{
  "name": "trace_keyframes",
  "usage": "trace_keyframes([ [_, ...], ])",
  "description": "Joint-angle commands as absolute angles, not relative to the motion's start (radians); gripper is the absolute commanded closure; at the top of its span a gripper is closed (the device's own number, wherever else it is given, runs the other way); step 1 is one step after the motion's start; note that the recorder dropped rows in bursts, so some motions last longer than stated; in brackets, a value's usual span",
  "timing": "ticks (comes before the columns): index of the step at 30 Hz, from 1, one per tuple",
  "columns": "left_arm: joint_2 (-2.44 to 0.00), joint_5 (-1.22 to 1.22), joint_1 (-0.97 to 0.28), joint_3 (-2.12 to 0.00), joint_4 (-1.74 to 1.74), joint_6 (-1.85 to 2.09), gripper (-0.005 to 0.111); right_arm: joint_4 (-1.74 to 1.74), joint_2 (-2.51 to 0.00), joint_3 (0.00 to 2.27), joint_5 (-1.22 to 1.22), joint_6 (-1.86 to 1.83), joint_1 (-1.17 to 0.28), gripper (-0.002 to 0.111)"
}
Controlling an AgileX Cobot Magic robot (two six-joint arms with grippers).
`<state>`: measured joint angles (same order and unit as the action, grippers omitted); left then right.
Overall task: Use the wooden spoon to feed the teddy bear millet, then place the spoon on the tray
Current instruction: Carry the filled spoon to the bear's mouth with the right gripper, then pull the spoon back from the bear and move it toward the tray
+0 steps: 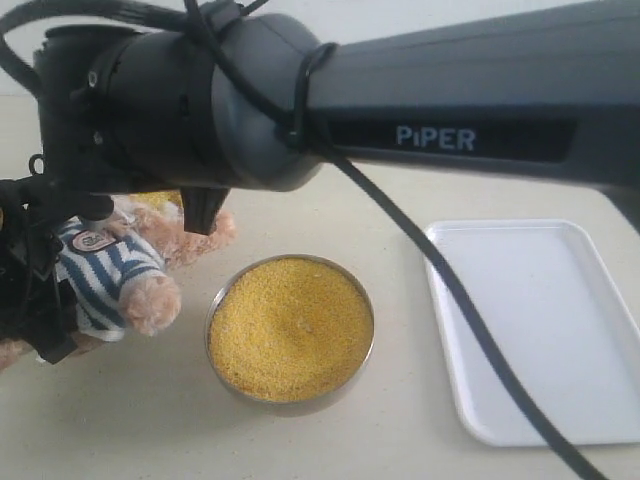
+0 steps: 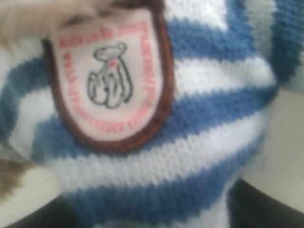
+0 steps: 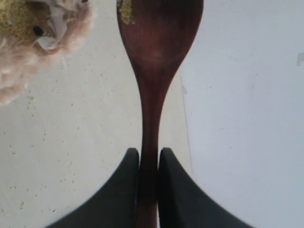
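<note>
Gap btw bowl (image 1: 211, 312) & tray (image 1: 530, 330) rim

A round metal bowl (image 1: 212, 322) sits on a pale table (image 1: 130, 420) — lightly speckled.

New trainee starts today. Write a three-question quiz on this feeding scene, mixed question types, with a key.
1. True or false: some millet clings to the wooden spoon.
2. The right gripper grips the spoon by its: A handle, B bowl, C neither.
3. Fill in: in the exterior view, the metal bowl of millet sits between the teddy bear and the white ____.
Key: 1 true; 2 A; 3 tray.
</note>
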<state>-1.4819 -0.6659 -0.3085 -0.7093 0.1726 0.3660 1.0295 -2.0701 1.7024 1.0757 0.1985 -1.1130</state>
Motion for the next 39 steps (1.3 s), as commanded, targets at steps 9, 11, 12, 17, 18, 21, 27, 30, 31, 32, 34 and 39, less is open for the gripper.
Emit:
trace_keyframes([
  [9, -1.472, -0.640, -0.314, -0.715, 0.168, 0.361, 0.103, 1.180, -2.053, 1.625, 1.067, 0.315, -1.149, 0.109],
  [11, -1.472, -0.640, -0.314, -0.715, 0.168, 0.361, 0.103, 1.182, -2.053, 1.625, 1.066, 0.315, -1.149, 0.109],
  [12, -1.472, -0.640, -0.314, -0.715, 0.168, 0.361, 0.103, 1.182, -2.053, 1.625, 1.064, 0.315, -1.149, 0.109],
  [17, -1.472, -0.640, -0.314, -0.715, 0.168, 0.361, 0.103, 1.182, -2.055, 1.625, 1.055, 0.331, -1.149, 0.109],
  [18, -1.472, -0.640, -0.314, -0.715, 0.168, 0.361, 0.103, 1.182, -2.057, 1.625, 1.055, 0.331, -1.149, 0.109],
  [21, -1.472, -0.640, -0.314, -0.715, 0.168, 0.361, 0.103, 1.182, -2.068, 1.625, 1.057, 0.331, -1.149, 0.109],
  [27, -1.472, -0.640, -0.314, -0.715, 0.168, 0.361, 0.103, 1.174, -2.063, 1.625, 1.064, 0.330, -1.149, 0.109],
  [30, -1.472, -0.640, -0.314, -0.715, 0.168, 0.361, 0.103, 1.126, -2.035, 1.625, 1.047, 0.330, -1.145, 0.109],
  [31, -1.472, -0.640, -0.314, -0.715, 0.168, 0.361, 0.103, 1.089, -2.019, 1.625, 1.028, 0.328, -1.137, 0.109],
  [32, -1.472, -0.640, -0.314, -0.715, 0.168, 0.361, 0.103, 1.040, -2.002, 1.625, 1.010, 0.321, -1.125, 0.109],
  [34, -1.472, -0.640, -0.314, -0.715, 0.168, 0.361, 0.103, 0.940, -1.961, 1.625, 0.976, 0.309, -1.096, 0.109],
  [39, -1.472, -0.640, -0.314, -0.715, 0.168, 0.361, 0.103, 0.597, -1.871, 1.625, 0.971, 0.179, -0.972, 0.109],
])
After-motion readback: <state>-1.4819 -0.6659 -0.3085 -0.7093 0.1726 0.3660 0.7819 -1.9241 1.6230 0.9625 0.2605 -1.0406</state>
